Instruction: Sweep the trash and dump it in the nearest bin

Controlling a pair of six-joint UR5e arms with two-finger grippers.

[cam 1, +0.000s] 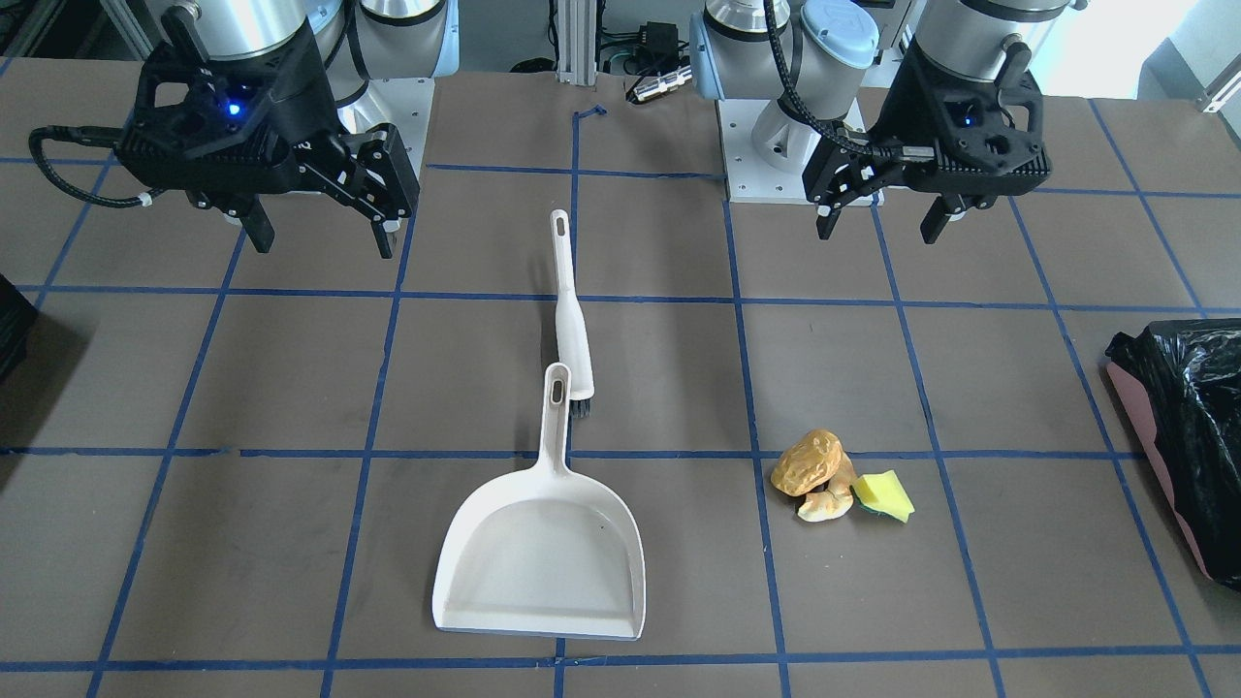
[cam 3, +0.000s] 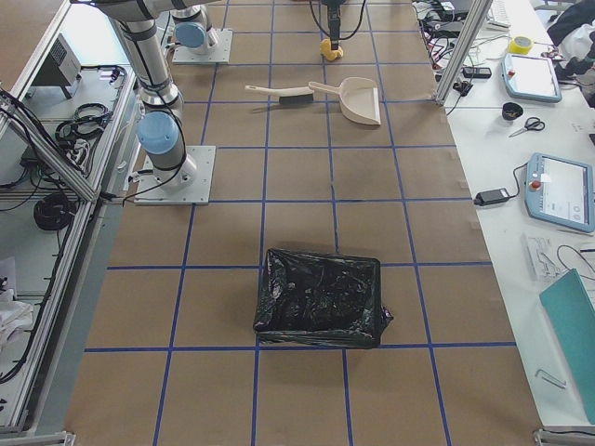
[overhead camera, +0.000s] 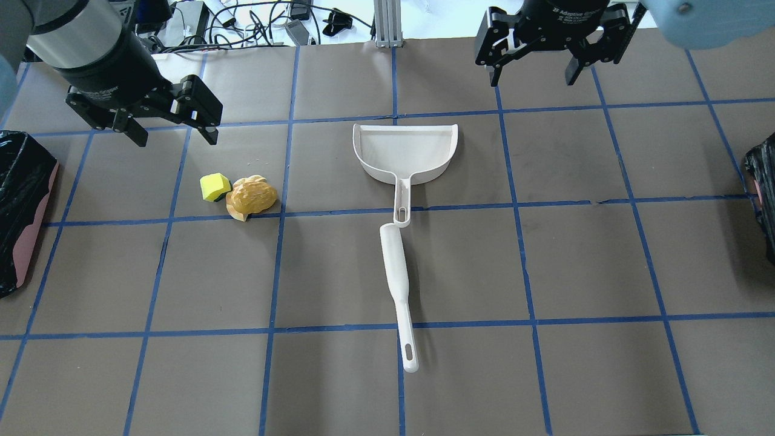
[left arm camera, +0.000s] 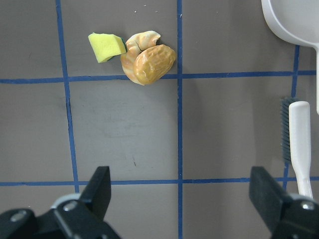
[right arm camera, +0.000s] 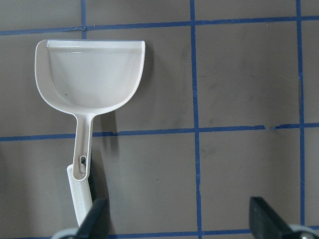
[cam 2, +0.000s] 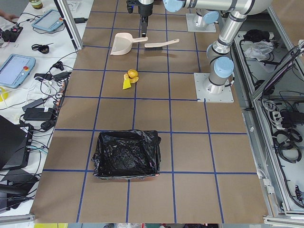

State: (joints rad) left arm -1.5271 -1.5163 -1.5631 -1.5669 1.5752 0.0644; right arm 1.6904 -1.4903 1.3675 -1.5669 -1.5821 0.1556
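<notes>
Three loose pieces are entered as the trash [overhead camera: 242, 195]. They lie touching one another on the table [overhead camera: 545, 260], on the robot's left side and near the left gripper [overhead camera: 175, 134].

Item 1: orange-brown walnut-like lump [left arm camera: 154, 60]. It is judged hard, light and liable to roll when pushed.
Item 2: pale crust-like piece [left arm camera: 141, 40], tucked against the lump. It is judged light and possibly brittle.
Item 3: yellow sponge wedge [left arm camera: 105, 47] with a green edge. It is judged soft, very light, and likely to drag rather than slide.

Tools: a white dustpan [overhead camera: 404, 148] is laid flat near the table's middle, empty, with its mouth turned away from the robot. A white brush [overhead camera: 396, 284] is laid in line with it, head against the pan's handle end and handle pointed toward the robot. Both are judged to be stiff, light plastic. Each is best taken by its narrow handle, the brush near mid-handle for control of the bristles.

Bin [overhead camera: 37, 239]: pink-sided and black-bagged, at the table's left end, judged nearest to the pile. A second bagged bin [overhead camera: 764, 200] is noted at the right end, well apart from the pile.

Grippers: the left gripper is held above the table, fingers spread, with nothing between them. The right gripper [overhead camera: 533, 75] is likewise spread and empty, above the table near the dustpan.
</notes>
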